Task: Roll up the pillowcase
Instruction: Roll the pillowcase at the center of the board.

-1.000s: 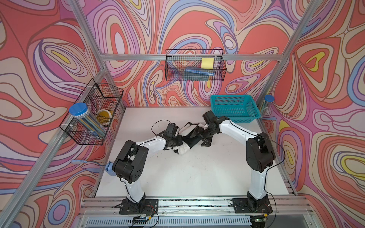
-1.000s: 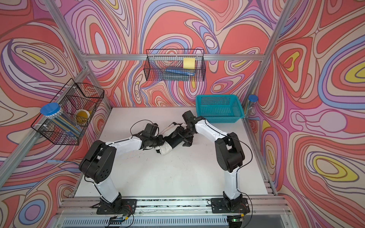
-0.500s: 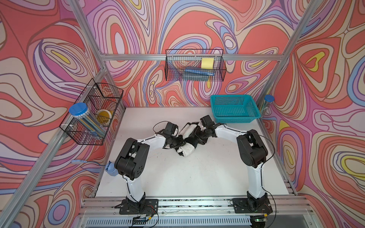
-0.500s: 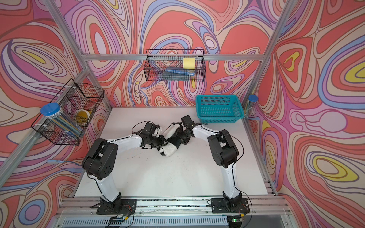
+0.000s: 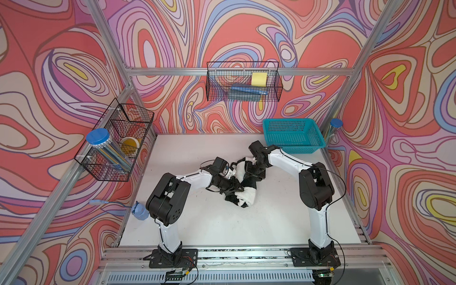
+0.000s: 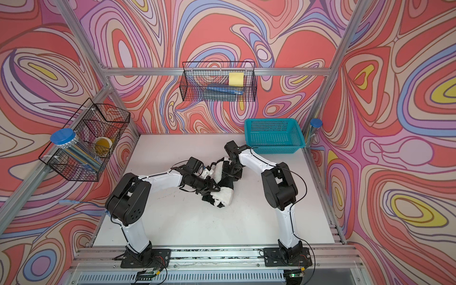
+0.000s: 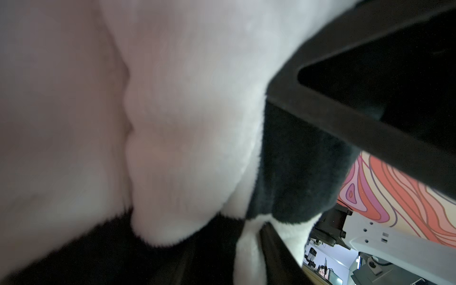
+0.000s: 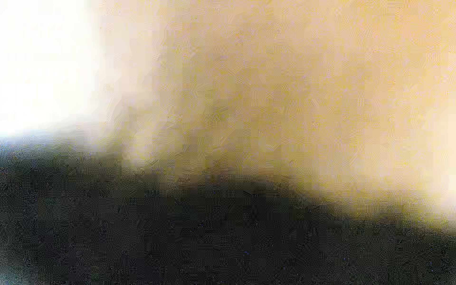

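This is a robotics lab test cell. An aluminium extrusion frame boxes in a white worktop, backed by swirl-printed wall panels. The left arm and right arm are bolted to a slotted rail, beside bare wiring and a small circuit board. A wire basket hangs from the frame.
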Robot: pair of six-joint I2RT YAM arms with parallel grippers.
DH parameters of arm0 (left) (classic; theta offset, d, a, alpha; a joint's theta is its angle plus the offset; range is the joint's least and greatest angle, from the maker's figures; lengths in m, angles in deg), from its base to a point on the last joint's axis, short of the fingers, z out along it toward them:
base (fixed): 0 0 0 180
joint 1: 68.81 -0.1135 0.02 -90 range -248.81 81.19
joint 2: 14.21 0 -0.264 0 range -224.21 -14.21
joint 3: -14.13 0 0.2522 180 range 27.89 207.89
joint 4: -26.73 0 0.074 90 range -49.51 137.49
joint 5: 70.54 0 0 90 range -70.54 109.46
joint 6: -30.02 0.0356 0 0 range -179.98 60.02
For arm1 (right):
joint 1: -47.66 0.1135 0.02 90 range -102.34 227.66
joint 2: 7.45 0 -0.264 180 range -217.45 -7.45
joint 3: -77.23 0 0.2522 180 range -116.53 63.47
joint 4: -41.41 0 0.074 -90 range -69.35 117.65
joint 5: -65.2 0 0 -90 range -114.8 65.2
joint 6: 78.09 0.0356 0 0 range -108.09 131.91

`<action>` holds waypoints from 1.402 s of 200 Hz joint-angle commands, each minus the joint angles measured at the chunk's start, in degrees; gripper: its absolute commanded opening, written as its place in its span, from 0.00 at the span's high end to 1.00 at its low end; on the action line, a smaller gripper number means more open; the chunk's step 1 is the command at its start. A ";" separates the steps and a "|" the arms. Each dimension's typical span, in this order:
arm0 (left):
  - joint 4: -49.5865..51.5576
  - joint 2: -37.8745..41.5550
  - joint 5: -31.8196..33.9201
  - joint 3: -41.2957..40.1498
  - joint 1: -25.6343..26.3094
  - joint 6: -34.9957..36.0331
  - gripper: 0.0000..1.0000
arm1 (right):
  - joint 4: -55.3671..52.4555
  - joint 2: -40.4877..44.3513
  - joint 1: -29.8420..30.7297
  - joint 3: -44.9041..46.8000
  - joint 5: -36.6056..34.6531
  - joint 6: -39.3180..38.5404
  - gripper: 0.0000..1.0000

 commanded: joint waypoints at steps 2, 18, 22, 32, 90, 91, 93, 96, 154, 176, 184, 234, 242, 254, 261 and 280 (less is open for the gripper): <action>8.67 7.18 7.38 -1.57 -1.01 0.24 0.47 | -10.51 -1.53 -0.27 -6.19 -9.14 -4.61 0.54; 9.47 7.80 10.72 -1.14 -1.02 0.53 0.46 | -14.44 -2.91 0.47 -10.73 -12.32 -5.60 0.54; 9.10 7.53 10.81 -1.26 -0.95 0.34 0.47 | -15.42 -3.39 0.78 -11.97 -12.96 -5.85 0.54; 8.59 6.68 11.90 -1.51 -0.94 -0.83 0.48 | -17.49 -4.98 1.66 -14.58 -14.37 -6.61 0.53; 4.54 -0.27 14.22 0.65 -0.93 -2.66 0.53 | -26.36 -16.27 7.63 -29.62 -17.62 -8.45 0.50; 4.53 -0.36 14.27 0.66 -0.89 -2.65 0.53 | -26.64 -16.47 7.67 -30.00 -17.58 -8.49 0.50; 4.32 -0.51 14.31 0.82 -0.86 -2.68 0.53 | -27.08 -17.08 7.82 -30.91 -17.62 -8.46 0.50; 4.15 -0.67 14.35 0.92 -0.87 -2.71 0.53 | -27.69 -17.83 8.04 -32.23 -17.80 -8.39 0.50; 3.76 -0.94 15.25 1.43 -0.84 -1.64 0.55 | -33.64 -29.19 9.60 -44.53 -16.37 -7.88 0.43; 5.32 1.69 17.56 1.04 -0.85 -0.71 0.55 | -29.96 -28.15 10.00 -39.11 -16.82 -6.81 0.40; 5.57 2.94 18.50 0.84 -0.99 -0.54 0.54 | -29.59 -28.46 10.00 -38.65 -16.59 -6.64 0.40; 8.19 6.76 20.69 3.81 -1.10 3.14 0.45 | -27.21 -30.78 10.00 -38.16 -15.19 -6.10 0.36; 7.85 5.99 20.51 3.89 -1.04 3.22 0.45 | -26.79 -31.12 10.00 -37.96 -14.34 -6.00 0.35; 6.66 4.74 20.21 3.40 -1.04 2.30 0.45 | -25.71 -30.95 10.05 -37.39 -12.45 -5.41 0.35; 4.97 4.20 20.00 2.69 -1.07 1.54 0.45 | -25.09 -30.74 10.00 -37.01 -11.64 -4.94 0.35; 1.80 1.28 19.51 1.88 -0.90 0.36 0.46 | -23.31 -29.71 9.98 -36.01 -9.07 -4.11 0.34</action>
